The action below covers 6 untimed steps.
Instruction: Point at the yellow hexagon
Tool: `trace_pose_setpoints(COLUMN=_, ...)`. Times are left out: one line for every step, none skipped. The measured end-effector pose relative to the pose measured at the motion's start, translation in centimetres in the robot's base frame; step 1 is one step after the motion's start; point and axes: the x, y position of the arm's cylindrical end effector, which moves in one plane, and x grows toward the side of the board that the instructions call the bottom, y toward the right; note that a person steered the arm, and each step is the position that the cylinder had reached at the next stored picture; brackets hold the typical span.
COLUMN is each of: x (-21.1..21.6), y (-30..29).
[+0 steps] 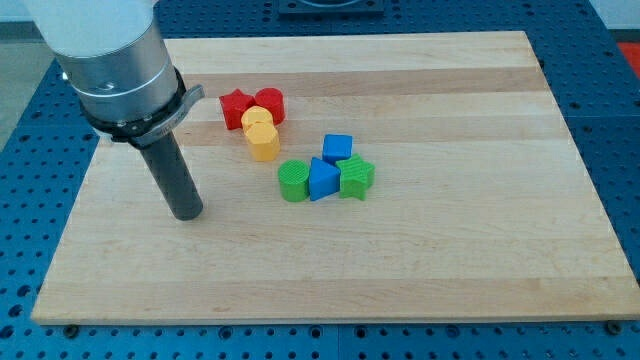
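The yellow hexagon (264,142) lies on the wooden board (460,240), left of centre, just below a yellow round block (256,119) that touches it. My tip (188,213) rests on the board to the lower left of the yellow hexagon, about a block's width and more away, touching no block. The dark rod rises from it to the silver arm at the view's top left.
A red star-like block (236,105) and a red round block (270,102) sit above the yellow ones. To the right are a green round block (293,181), a blue triangular block (322,180), a green star-like block (356,177) and a blue cube (338,148).
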Motion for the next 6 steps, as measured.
trace_pose_setpoints(x=-0.06, y=0.0)
trace_pose_setpoints(x=-0.16, y=0.0)
trace_pose_setpoints(x=-0.16, y=0.0)
trace_pose_setpoints(x=-0.25, y=0.01)
trace_pose_setpoints(x=-0.3, y=0.01)
trace_pose_setpoints(x=-0.46, y=0.01)
